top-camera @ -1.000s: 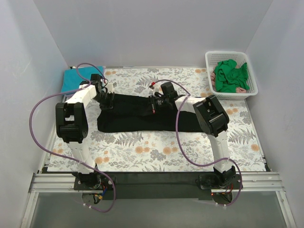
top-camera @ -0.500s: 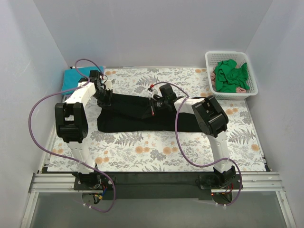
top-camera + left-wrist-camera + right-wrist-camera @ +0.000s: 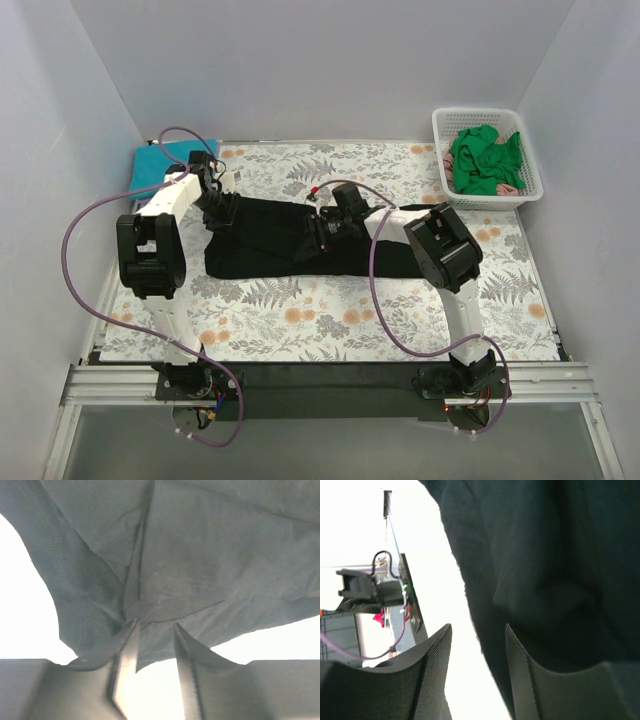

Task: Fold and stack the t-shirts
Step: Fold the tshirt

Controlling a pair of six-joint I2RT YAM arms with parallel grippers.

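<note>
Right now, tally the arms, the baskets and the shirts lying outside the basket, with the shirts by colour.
Arms: 2 (left arm, right arm)
White basket: 1
Black shirt: 1
Teal shirt: 1
Total: 5

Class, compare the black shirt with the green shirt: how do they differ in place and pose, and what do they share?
The black shirt lies stretched out long on the table cover; the green shirt sits bunched up in the basket. The left gripper and right gripper are at the black shirt; neither is near the green shirt. Both are plain single-colour cloth.
</note>
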